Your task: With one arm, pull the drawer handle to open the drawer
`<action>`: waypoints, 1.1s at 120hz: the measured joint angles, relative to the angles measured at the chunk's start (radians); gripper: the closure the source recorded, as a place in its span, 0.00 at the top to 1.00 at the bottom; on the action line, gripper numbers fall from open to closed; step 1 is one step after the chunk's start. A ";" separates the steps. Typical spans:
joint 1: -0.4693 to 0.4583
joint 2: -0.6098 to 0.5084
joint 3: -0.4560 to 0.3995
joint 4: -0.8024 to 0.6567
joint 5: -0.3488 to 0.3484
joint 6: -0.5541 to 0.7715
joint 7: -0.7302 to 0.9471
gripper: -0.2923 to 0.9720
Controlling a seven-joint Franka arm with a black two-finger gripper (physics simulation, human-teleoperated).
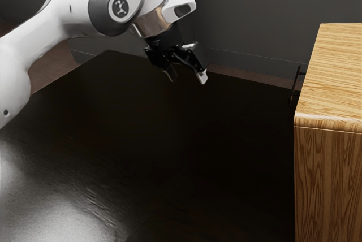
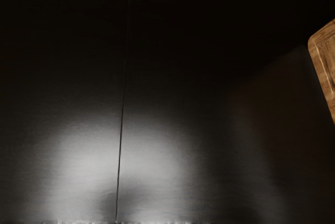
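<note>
A wooden cabinet (image 1: 331, 134) stands at the exterior view's right, and a corner of the cabinet (image 2: 325, 62) shows in the wrist view. A dark drawer handle (image 1: 296, 83) sticks out from its far left face, near the top edge. My black gripper (image 1: 188, 74) hangs in the air well to the exterior view's left of the handle, at about the same height. Its fingers (image 1: 201, 74) stand apart with nothing between them, so it is open. The drawer front itself is hidden behind the cabinet's corner.
A dark glossy tabletop (image 1: 141, 163) spreads under the arm, with a thin seam (image 2: 123, 103) running across it. A dark wall with a dark grey baseboard (image 1: 249, 75) closes the back. Empty tabletop lies between the gripper and the cabinet.
</note>
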 joint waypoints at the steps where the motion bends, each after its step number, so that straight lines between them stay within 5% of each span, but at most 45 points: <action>1: -0.001 0.000 0.000 0.000 0.000 -0.001 -0.005 0.77; 49: -0.003 -0.007 -0.039 0.035 -0.040 -0.118 -0.307 0.77; 132: -0.022 0.094 -0.199 0.172 -0.058 -0.057 -0.679 0.77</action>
